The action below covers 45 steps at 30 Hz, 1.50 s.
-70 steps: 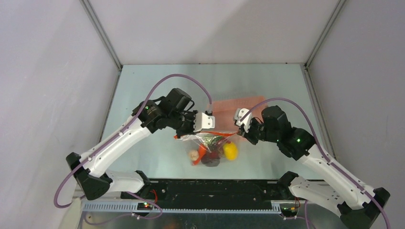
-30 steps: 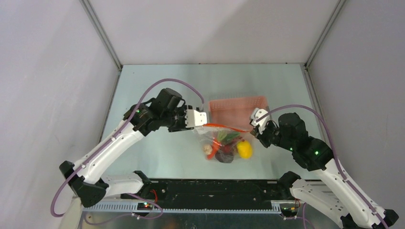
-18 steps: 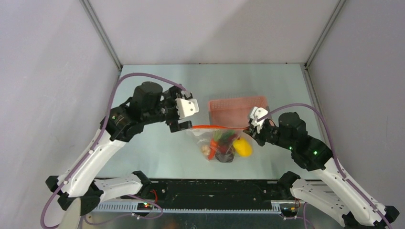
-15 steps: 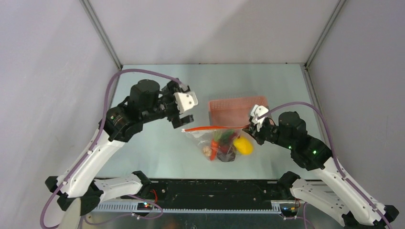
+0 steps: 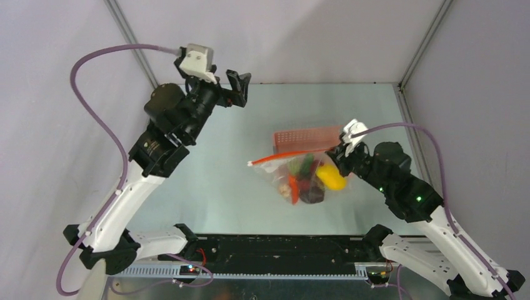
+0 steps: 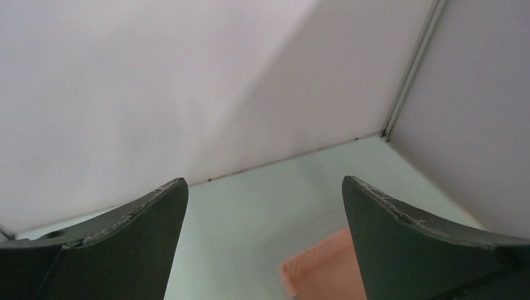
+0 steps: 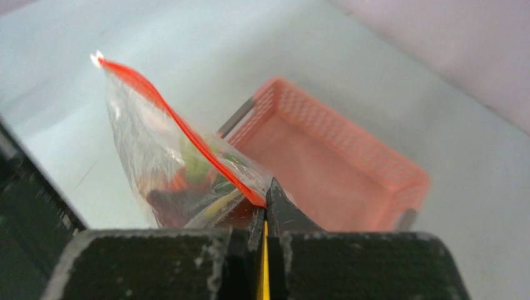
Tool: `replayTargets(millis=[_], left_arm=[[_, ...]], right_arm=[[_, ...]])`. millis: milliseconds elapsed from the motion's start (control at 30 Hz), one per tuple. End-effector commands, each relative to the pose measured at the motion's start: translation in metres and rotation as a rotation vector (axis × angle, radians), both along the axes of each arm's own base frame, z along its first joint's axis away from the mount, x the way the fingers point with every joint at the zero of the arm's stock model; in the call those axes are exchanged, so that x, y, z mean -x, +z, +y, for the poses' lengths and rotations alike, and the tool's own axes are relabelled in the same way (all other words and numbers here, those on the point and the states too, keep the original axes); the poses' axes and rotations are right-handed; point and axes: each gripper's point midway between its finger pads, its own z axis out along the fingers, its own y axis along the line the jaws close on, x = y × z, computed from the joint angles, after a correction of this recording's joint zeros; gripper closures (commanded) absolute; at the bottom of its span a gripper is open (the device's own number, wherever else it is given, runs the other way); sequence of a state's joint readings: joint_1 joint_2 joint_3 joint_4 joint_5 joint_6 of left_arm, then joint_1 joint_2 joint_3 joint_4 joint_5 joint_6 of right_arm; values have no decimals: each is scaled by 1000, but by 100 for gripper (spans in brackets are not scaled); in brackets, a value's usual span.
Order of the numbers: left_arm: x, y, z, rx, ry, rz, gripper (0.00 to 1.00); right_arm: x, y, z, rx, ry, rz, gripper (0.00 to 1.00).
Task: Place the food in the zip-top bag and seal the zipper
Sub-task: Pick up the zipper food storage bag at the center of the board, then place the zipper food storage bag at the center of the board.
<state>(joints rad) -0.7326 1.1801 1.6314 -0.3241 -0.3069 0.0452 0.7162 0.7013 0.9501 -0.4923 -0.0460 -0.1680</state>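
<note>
Zip-top bag is held up by one corner over the middle of the table; I cannot tell whether its bottom touches the surface. The right gripper has its fingers pinched tight on the right end of the zipper. From there the orange-red strip runs leftward to its small white tip, which sticks out free.

Inside the clear plastic the food sags low. A yellow lemon-like fruit lies nearest the gripper, with a dark round fruit beside it. Something green sits higher up, and a red piece lies toward the left. Whether the strip is pressed shut along its whole length I cannot tell.

The pink mesh basket sits on the table just behind the bag. The left gripper is up high near the back-left corner, well apart from the bag, fingers spread wide with nothing between them.
</note>
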Motion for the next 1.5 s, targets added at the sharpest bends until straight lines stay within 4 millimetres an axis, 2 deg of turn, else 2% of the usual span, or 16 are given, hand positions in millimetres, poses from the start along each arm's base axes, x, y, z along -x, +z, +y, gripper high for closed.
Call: replayTargets(millis=[0,100,200,233,400,433,467,533,667,767,900,1033,1100,1200,1333,1467], left_arm=[[12,26,27,314,71,-37,0],[13,6,37,335,121,-4,0],[19,-11,45,338,137,25,0],[18,-23,43,320,137,49,0],[17,-58,37,311,132,135,0],[16,-67,35,307,134,161,0],[15,-73,34,300,135,175,0],[12,-89,32,278,150,209,0],[7,-111,35,274,200,265,0],[6,-123,28,277,180,283,0],[6,-131,28,266,182,300,0],[6,-134,37,254,225,302,0],[7,-135,41,251,241,299,0],[9,-135,48,245,263,297,0],[11,-135,55,240,287,294,0],[12,-137,59,232,311,296,0]], right_arm=[[-24,104,-42,-177,-243,-218,100],[-39,132,-73,-163,-395,-279,100],[-59,139,-111,-92,-600,-295,100],[-70,138,-127,-52,-674,-288,100],[-111,119,-201,62,-957,-183,100],[-117,117,-224,66,-1030,-157,100],[-124,108,-231,63,-1055,-115,100],[-124,109,-267,70,-1183,-96,100],[-124,89,-297,163,-1319,-45,100],[-136,65,-299,204,-1323,-2,100],[-172,17,-291,245,-1259,74,100],[-229,-49,-266,341,-1173,168,100],[-259,-68,-243,355,-1122,197,96],[-295,-96,-224,375,-1091,260,94],[-338,-119,-204,399,-1075,325,83],[-354,-123,-192,412,-1075,360,54]])
